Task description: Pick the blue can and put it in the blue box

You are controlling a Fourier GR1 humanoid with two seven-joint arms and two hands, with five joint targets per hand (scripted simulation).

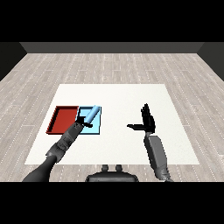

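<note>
Blue can [92,115]: held tilted in the left robot hand [80,124], fingers curled round its lower end, over the light blue tray [96,130]; whether it touches the tray floor cannot be told. Judged close to release, the tilt following the forearm's angle.
Red tray [64,119]: leftmost item, touching the blue tray's left side; not needed for this task.
Tabletop [122,96]: white, carrying both trays at its left.
Right robot hand [148,120]: fingers straight and spread, thumb out, holding nothing, well apart from the trays; judged parked clear of the work.
</note>
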